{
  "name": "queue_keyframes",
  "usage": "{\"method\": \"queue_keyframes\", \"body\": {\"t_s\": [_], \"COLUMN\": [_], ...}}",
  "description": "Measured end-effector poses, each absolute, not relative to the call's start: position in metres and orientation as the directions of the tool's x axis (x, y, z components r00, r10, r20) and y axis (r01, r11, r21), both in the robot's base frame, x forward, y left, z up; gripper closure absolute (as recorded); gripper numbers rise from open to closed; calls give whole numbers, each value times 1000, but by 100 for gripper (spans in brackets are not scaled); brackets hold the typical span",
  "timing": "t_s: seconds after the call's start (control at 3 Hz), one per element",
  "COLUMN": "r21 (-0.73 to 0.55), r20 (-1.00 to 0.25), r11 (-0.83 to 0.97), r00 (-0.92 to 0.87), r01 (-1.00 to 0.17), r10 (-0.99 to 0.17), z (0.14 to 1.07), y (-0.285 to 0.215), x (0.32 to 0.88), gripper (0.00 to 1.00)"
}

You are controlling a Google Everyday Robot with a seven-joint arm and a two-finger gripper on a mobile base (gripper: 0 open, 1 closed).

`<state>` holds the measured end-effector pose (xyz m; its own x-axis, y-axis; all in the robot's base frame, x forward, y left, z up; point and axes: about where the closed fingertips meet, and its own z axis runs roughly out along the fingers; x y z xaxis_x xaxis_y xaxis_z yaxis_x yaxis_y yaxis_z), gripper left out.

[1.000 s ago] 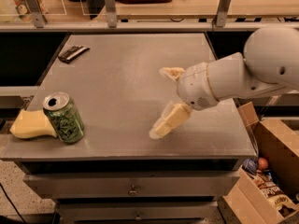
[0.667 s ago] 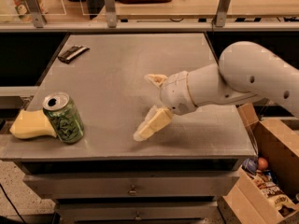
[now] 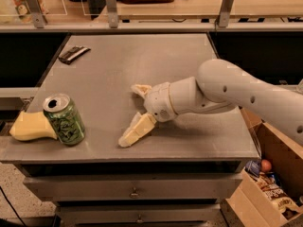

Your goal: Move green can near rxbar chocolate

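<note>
The green can (image 3: 65, 119) stands upright near the front left corner of the grey table (image 3: 142, 70), touching a yellow sponge (image 3: 31, 127) on its left. The rxbar chocolate (image 3: 73, 54), a thin dark bar, lies at the table's far left. My gripper (image 3: 130, 115) is over the middle of the table, to the right of the can and apart from it. Its two pale fingers (image 3: 136, 130) are spread wide open and hold nothing.
A cardboard box (image 3: 272, 183) with packaged snacks stands on the floor at the right of the table. A rail with posts (image 3: 111, 6) runs behind the table's far edge. Drawers (image 3: 135, 190) sit under the front edge.
My arm has reached further left across the table, bringing the open gripper closer to the green can. The can, sponge and bar have not moved.
</note>
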<state>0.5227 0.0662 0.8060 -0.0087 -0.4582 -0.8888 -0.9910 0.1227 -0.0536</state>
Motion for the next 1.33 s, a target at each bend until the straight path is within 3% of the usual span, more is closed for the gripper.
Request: {"method": "queue_keyframes", "body": {"t_s": [1.33], "r21": [-40], "r20": [-914], "r11": [158], "r00": [-28], "r01": [-987], "r10": [-404], "z": [830], "y": [85], "x": [523], "gripper": [0]}}
